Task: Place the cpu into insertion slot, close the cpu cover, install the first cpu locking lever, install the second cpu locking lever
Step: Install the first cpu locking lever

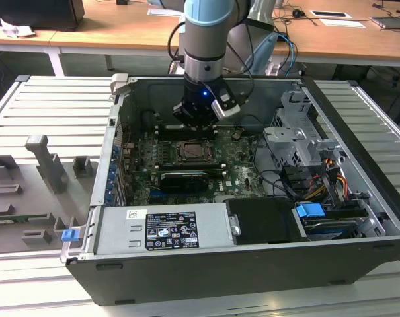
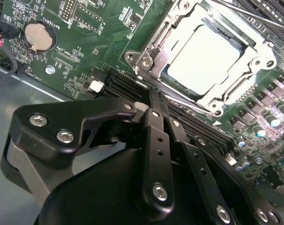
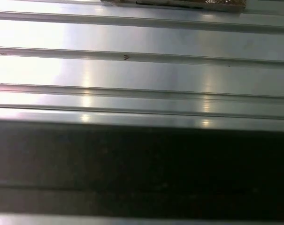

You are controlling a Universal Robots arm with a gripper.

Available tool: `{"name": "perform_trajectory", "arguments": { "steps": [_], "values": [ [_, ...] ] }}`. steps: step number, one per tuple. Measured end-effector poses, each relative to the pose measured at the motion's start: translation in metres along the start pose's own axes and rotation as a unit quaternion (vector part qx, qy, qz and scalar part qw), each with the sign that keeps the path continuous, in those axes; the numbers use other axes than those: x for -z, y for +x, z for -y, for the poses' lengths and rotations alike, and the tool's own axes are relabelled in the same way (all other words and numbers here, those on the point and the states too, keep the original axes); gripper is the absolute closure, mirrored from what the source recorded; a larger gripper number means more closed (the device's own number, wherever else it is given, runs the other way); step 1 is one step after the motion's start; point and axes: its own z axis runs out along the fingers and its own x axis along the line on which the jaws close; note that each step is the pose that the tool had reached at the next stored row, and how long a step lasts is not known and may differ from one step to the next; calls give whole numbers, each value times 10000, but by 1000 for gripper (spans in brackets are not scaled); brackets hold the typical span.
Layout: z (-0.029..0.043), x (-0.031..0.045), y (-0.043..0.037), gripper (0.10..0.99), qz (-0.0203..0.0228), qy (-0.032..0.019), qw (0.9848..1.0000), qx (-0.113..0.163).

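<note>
The cpu, a pale square chip, lies in the insertion slot on the green motherboard inside the open computer case. The grey metal cpu cover lies flat over it and frames the chip through its window. A thin metal lever rod runs past one side of the socket. My gripper hangs just above the board beside the socket, over the black memory slots. Its black fingers are pressed together with nothing between them. In the exterior view the gripper stands right behind the socket.
Black memory slots run beside the socket, and a coin battery sits further off. The case holds a power supply, a drive cage and cables. Grey fixtures stand on the ribbed table at the exterior view's left.
</note>
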Motion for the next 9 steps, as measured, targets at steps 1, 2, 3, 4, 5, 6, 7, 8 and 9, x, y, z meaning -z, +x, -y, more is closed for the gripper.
{"name": "perform_trajectory", "arguments": {
  "steps": [1, 2, 3, 4, 5, 6, 7, 8, 9],
  "values": [
    [1, -7, -3, 980, 0, 0, 10000, 0],
    [1, -11, -4, 980, 1, -1, 10000, -1],
    [1, -15, -4, 980, 1, -2, 10000, -1],
    [2, -18, -4, 980, 0, -3, 10000, -1],
    [2, -21, -4, 980, 0, -3, 10000, -1],
    [2, -27, -6, 980, 0, -3, 10000, 0],
    [3, -33, -6, 980, -1, -3, 10000, -1],
    [4, -36, -8, 980, -2, -2, 10000, -1],
    [3, -37, -9, 980, -1, -2, 10000, -1]
  ]
}}
